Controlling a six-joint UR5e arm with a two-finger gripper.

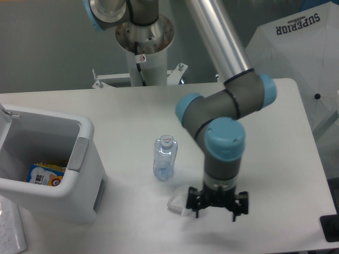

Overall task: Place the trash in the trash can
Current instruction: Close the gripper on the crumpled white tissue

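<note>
White desk (275, 132), grey wall behind. Boxy white plastic trash can with grey side panel (50, 174), lower left, holding a yellow-blue packet (46, 173). Clear white-capped plastic water bottle (164, 157), upright, frame centre. Small crumpled white wrapper wad (177, 202), lower centre, just left of the black two-finger gripper (217, 207). Jaws point downward, apparently apart, clamping nothing; wad lies toward the can's side of them. Wad's long axis indistinct.

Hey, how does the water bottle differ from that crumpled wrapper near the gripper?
The water bottle stands upright, clear with a white cap; the wrapper lies low, crumpled and opaque white. The bottle stands apart from the gripper; the wrapper lies right beside it. Both rest on the table, outside the trash can.
</note>
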